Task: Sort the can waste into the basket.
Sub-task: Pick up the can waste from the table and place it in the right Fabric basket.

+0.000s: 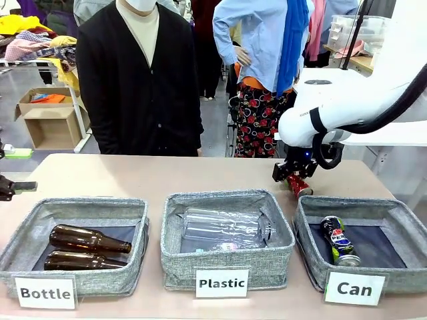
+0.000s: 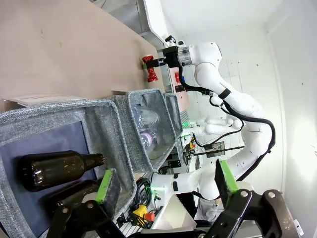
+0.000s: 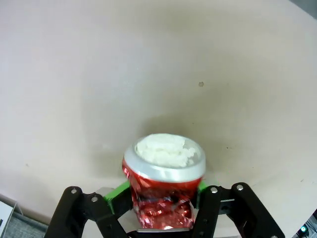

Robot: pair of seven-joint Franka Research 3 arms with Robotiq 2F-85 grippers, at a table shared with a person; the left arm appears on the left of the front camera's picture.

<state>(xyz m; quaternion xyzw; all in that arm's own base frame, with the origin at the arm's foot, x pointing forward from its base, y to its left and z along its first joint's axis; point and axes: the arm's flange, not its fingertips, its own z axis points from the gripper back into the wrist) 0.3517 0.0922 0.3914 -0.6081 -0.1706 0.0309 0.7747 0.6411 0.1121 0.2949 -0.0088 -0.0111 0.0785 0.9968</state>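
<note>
Red can [image 3: 163, 191] sits right between the green pads [image 3: 117, 192] of the right gripper [image 3: 161, 198], both pads look pressed on its crumpled sides, so I'd say it's gripped at the body just under the silver rim. Front view has it tilted in the right gripper [image 1: 297, 179], low over the table [image 1: 200, 177] just behind the far edge of the "Can" basket [image 1: 313, 257], can't tell if it's touching the tabletop or already off it.

Handling-wise, imo: thin crushed aluminium, super light, dented all over, so it gives under pressure and the shiny skin is prob a bit slippery. Mid-body squeeze across the crumpled part seems the sane place to hold, the folds give the pads something to bite. Rim end is stiffer but round and slick. Too much force just crushes it more, no real harm tbh.

Other one, the black-and-blue Pepsi can [image 1: 339, 241], already lies in the Can basket on the dark bottom, near the front. So one done, one to go, next bit is basically lift and carry toward the robot over the basket wall.

Left gripper [image 2: 166, 186] is parked over at the "Bottle" basket [image 2: 119, 124] side, fingers spread wide, holding nothing, brown bottle [image 2: 54, 168] lying below it. Plastic basket [image 1: 227, 257] in the middle has clear bottles. Person stands at the far side, hands not in play.
</note>
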